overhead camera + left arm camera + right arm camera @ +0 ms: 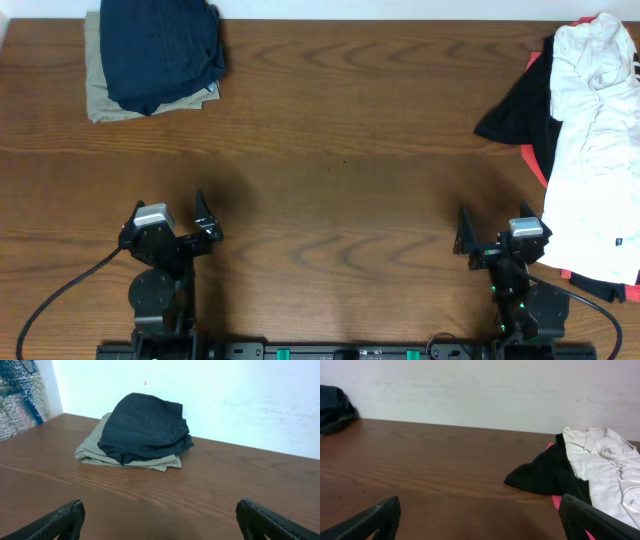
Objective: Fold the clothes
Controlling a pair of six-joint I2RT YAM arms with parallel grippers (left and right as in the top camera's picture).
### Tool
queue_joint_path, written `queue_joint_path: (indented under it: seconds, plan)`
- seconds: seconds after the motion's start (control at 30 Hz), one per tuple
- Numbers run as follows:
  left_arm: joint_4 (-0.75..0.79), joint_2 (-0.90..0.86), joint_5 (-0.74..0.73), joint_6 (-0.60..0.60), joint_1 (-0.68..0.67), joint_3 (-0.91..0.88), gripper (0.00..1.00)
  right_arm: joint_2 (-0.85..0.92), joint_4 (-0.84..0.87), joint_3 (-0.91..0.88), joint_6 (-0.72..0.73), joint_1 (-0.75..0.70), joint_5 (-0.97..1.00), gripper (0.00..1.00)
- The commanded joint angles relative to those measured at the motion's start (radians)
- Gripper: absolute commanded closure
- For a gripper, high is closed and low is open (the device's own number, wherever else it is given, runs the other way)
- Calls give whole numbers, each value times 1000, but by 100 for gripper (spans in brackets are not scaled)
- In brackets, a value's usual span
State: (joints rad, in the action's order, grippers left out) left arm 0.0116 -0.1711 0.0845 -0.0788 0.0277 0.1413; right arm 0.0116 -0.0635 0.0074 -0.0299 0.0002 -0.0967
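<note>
From overhead, the navy shorts point(160, 50) lie in a compact, rounded bundle at the far left corner of the bench point(340, 160). They rest on top of a flat tan garment point(98, 95), whose edges show at the left and front. At the far right sits a loose heap: a white garment point(590, 130) draped over a black one point(512, 108), with red cloth point(537, 163) showing beneath. The left fingers point(203, 215) and right fingers point(464, 232) sit near the front edge, well apart from both piles.

In the left wrist view, the left fingers point(60, 522) are spread wide with nothing between them. The navy shorts point(145, 427) sit ahead, doubled over and slightly mounded on the tan garment point(92, 451), with no legs or waistband trailing out.

In the right wrist view, the right fingers point(375, 517) are also spread wide and empty. The heap lies ahead to the right, with the white garment point(605, 465), the black one point(545, 472) and the red cloth point(556, 501) all unfolded. The navy shorts point(332, 407) show only as a dark edge at far left.

My reading is that the shorts are folded and stacked, so that step looks done. A neater, flatter fold may be all that is left.
</note>
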Motion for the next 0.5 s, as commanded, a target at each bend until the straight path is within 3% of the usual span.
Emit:
queue_joint_path:
  seconds: [0.0, 0.47]
  plan:
    - [-20, 45, 3, -9, -6, -7, 2, -6, -4, -2, 14, -8, 3, 1]
    - [-59, 170, 7, -8, -6, -8, 2, -6, -4, -2, 14, -8, 3, 1]
